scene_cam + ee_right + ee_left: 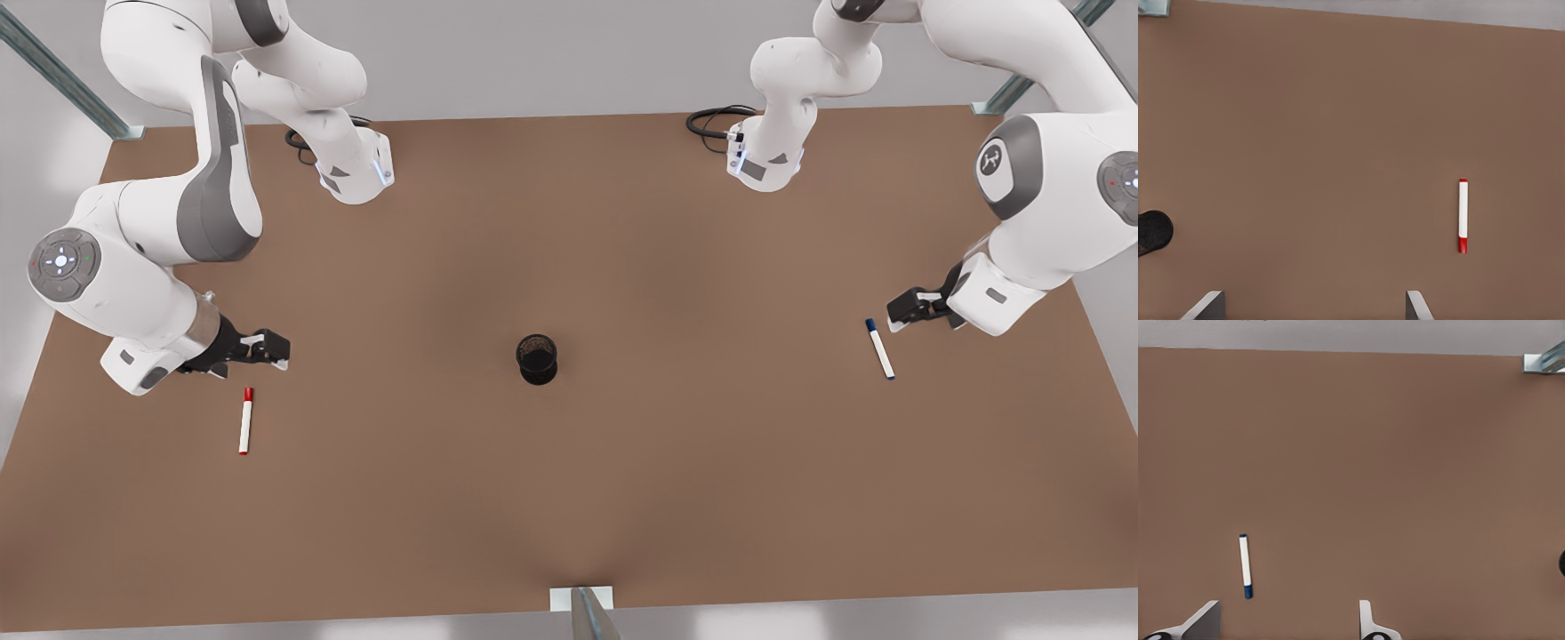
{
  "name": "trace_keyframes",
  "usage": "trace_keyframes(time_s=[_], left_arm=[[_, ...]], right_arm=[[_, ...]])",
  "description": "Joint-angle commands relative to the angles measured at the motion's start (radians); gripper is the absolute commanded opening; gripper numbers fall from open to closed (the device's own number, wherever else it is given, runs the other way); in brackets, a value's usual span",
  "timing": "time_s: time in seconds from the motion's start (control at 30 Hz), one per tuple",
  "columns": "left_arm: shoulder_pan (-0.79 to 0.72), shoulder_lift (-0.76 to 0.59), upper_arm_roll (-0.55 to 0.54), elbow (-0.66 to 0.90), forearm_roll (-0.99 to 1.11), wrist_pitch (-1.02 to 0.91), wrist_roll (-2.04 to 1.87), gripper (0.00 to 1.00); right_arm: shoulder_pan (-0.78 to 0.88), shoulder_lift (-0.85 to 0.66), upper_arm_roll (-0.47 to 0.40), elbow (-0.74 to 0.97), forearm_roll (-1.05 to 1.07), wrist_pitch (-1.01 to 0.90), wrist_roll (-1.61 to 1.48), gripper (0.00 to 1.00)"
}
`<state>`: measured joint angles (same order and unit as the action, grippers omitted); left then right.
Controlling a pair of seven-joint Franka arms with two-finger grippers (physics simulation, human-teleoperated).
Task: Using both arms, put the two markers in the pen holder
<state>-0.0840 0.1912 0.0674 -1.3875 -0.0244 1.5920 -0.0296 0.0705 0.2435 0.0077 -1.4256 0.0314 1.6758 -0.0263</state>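
Nearest the camera in the front view, a pale bracket with a metal strut (582, 603) sits at the table's near edge. Beyond it the brown table (569, 498) stretches away to the two arm bases at its far side.

At the middle of the table stands the pen holder (537, 358), a small black mesh cup, upright, with nothing sticking out of it. Its dark edge also shows in the right wrist view (1153, 231).

On the front view's left lies the red marker (245, 420), flat on the table, its red cap pointing toward the far side. The right claw (274, 350) hangs just beyond that cap, near it but apart from it, with its fingers (1205, 307) spread wide and holding nothing. From that arm's wrist camera the red marker (1463, 215) lies well ahead of the fingertips.

On the front view's right lies the blue marker (880, 348), also flat, slightly slanted, its dark blue cap toward the far side. The left claw (900, 316) sits just beside that cap, not touching it, fingers (1201, 621) parted and empty. In the left wrist view the blue marker (1245, 566) lies just ahead of one fingertip.

Both markers are well apart from the pen holder.
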Motion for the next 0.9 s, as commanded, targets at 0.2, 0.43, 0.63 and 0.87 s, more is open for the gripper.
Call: trace_keyframes(time_s=[0.2,0.43,0.63,0.87], left_arm=[[0.032,0.122,0.003,-0.048,0.003,0.153,-0.030,1.00],[0.138,0.100,0.003,-0.482,-0.023,0.602,0.025,1.00],[0.233,0.122,0.006,-0.591,-0.006,0.749,0.306,1.00],[0.236,0.192,0.041,-0.688,0.047,0.925,0.396,1.00]], right_arm=[[0.003,-0.001,0.000,0.010,-0.008,0.008,-0.007,1.00],[0.009,-0.003,0.002,0.010,-0.011,-0.007,-0.003,1.00],[0.002,0.010,-0.003,0.036,-0.011,-0.008,-0.011,1.00],[0.000,0.011,-0.005,0.036,-0.010,-0.008,-0.011,1.00]])
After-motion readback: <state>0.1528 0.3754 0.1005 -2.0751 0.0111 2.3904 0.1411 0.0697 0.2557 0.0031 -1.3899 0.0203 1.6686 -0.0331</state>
